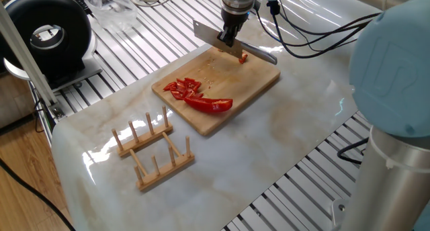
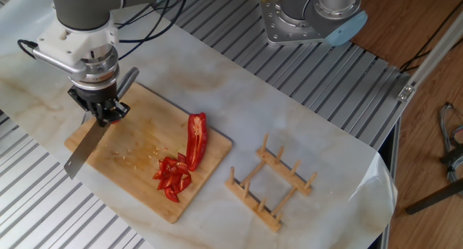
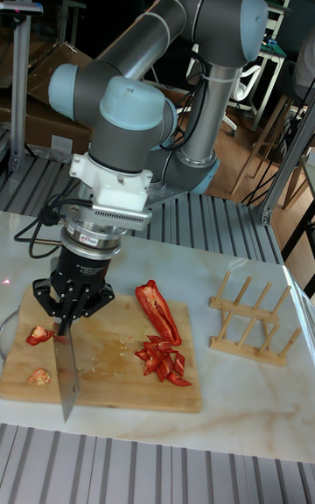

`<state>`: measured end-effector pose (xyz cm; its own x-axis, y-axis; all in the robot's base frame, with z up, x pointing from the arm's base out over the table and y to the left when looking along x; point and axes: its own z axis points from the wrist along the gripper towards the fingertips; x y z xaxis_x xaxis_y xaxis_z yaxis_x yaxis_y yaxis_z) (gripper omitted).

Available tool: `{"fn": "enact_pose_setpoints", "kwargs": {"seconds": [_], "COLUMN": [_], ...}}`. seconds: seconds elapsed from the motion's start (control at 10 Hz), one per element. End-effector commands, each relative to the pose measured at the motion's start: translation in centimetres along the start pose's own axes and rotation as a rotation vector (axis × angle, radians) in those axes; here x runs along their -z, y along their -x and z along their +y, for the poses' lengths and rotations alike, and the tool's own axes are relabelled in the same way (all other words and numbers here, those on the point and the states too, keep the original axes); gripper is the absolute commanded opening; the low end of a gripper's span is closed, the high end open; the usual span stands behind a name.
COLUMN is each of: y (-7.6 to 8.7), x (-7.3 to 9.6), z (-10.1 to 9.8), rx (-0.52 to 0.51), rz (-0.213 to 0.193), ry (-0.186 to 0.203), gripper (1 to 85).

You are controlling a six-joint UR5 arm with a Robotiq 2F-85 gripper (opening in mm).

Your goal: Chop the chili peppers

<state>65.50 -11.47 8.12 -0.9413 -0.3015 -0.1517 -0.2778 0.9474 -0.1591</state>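
1. Chili peppers [image 2: 196,137] lie on my wooden cutting board [image 2: 137,158]: one long red half, and just beside its lower end a heap of small red bits [image 2: 173,178].
2. In the tall fixed view the long half [image 3: 158,307] slants across the right part of the board [image 3: 114,364], with the bits [image 3: 163,362] touching one another near its tip.
3. Two more small red scraps [image 3: 39,335] sit at the far left of the board, on the other side of my blade from the main heap.
4. My pincer [image 2: 102,113] is clenched on the grey blade of a knife [image 2: 81,153], which slants down and away over the board's edge.
5. From one fixed view the pincer [image 1: 230,35] hangs over the far corner of the board [image 1: 259,80], the knife [image 1: 216,39] under it, well apart from the heap [image 1: 186,88] and the long half [image 1: 209,104].
6. I cannot tell whether the blade edge touches the wood.
7. A wooden peg rack [image 2: 271,182] stands on the marble worktop [image 2: 289,126] near the board, apart from it.
8. A round black device [image 1: 50,35] sits beyond the worktop's corner.
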Motion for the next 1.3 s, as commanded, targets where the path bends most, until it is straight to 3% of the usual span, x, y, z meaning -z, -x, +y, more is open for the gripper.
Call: {"fn": "enact_pose_setpoints", "kwargs": {"seconds": [0.0,0.4,0.6,0.7,0.8,0.9,1.0,1.2], "y": [2.0,7.0,8.4,7.3,4.1,2.0,0.3,-0.6], "x": [1.1,1.7,1.2,0.5,0.0,0.2,0.9,2.0], "z": [-0.1,0.1,0.5,1.1,1.4,1.8,2.2,1.4], "rx": [0.038,0.125,0.143,0.159,0.25,0.339,0.398,0.512], "rz": [-0.044,-0.178,-0.209,-0.158,-0.046,0.014,0.052,0.037], "ry": [-0.036,-0.071,-0.053,-0.024,0.005,0.034,0.052,0.014], "gripper": [1.3,1.3,1.3,1.3,1.3,1.3,1.3,1.3]}}
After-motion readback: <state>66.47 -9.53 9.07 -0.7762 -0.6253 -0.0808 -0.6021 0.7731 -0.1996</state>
